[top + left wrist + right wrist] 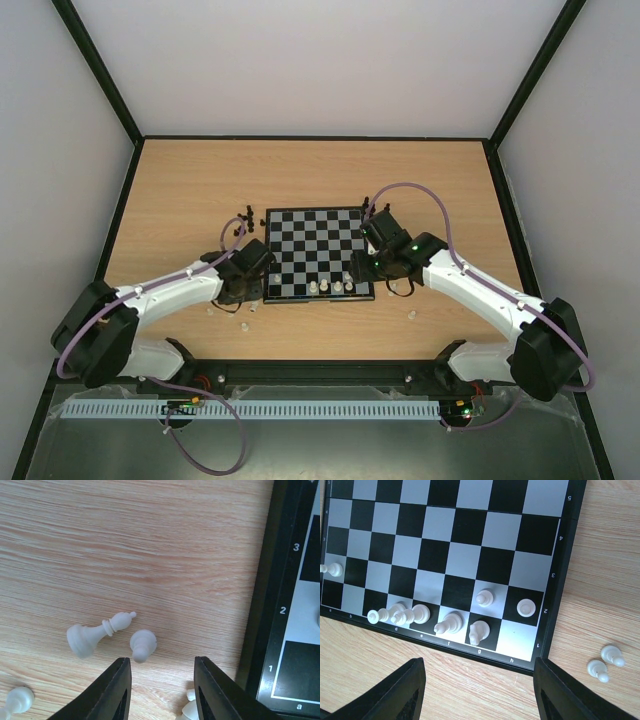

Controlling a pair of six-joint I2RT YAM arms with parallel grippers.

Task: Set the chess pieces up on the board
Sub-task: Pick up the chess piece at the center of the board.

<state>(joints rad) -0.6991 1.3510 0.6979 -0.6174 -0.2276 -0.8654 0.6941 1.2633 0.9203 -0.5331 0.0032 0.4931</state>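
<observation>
Filling only part of the two nearest ranks of the board [445, 545], a handful of white chess pieces [447, 622] are in place. The board lies flat at the middle of the table [180, 180]. Most squares are bare and the black pieces [240, 222] cluster off its two far corners, so the task looks early. Near the board's left edge a white bishop [97, 634] lies on its side, its long axis slanted and its tip aimed toward the board. Close by, the left gripper [162, 680] has its jaws partly apart, gripping nothing I can make out. The right gripper [479, 685] gapes wide and empty.
</observation>
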